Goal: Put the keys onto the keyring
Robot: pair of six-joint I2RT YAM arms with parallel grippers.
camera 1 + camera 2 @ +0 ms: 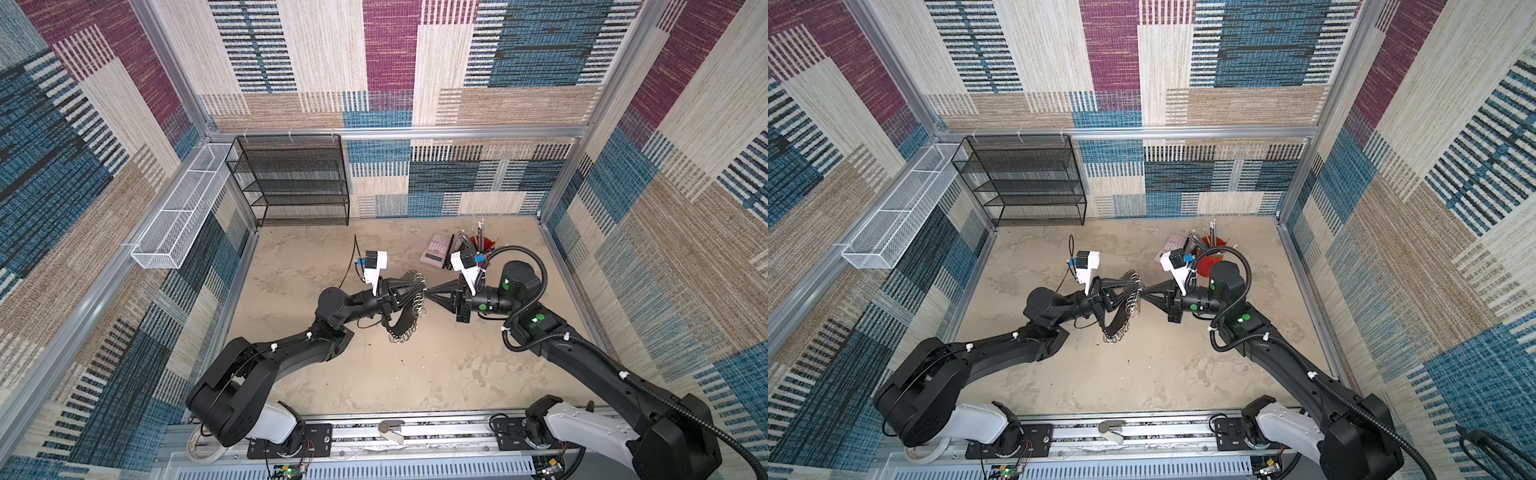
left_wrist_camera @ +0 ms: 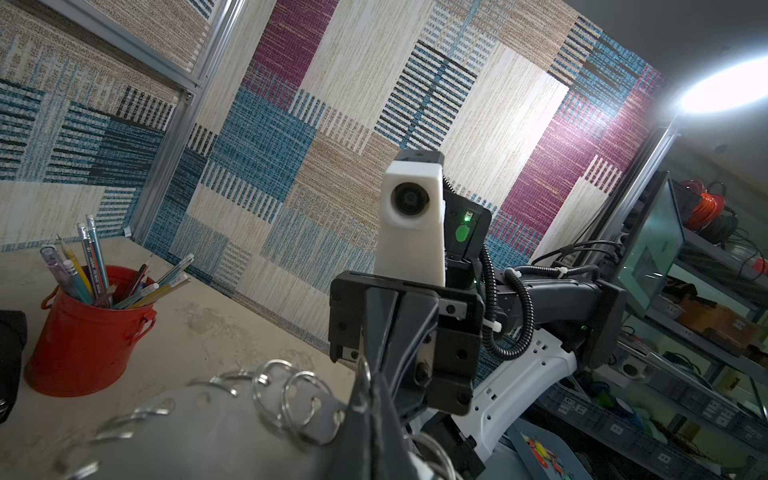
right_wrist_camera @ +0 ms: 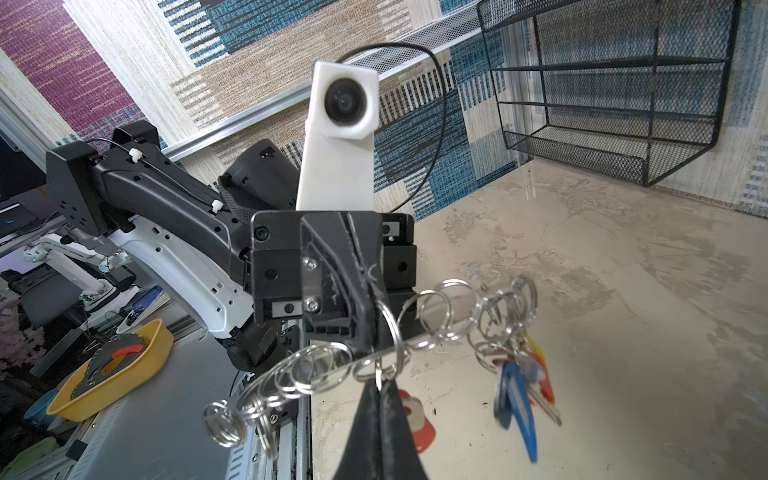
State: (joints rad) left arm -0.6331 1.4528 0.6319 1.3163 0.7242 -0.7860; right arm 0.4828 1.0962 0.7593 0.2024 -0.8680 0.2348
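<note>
Both claws pinched tight, left gripper (image 1: 423, 289) on the keyring (image 1: 403, 326), right gripper (image 3: 378, 388) on one split ring (image 3: 398, 328), so I'm mid-threading; next I'd wind the red key (image 3: 422, 428) round.

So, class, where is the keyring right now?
In a top view the keyring hangs mid-table, clamped where the left gripper and right gripper tips meet.

Lighting: bright, even and diffuse in both top views; faint soft shadows on the bench (image 1: 374, 374). Wide-angle bending at frame edges. Left wrist view: lamp (image 2: 723, 93) flares white, hazing the wall (image 2: 582, 137) beside it; keyring (image 2: 216, 432) close, out of focus. Right wrist view: keys (image 3: 519, 374) blurred.
</note>
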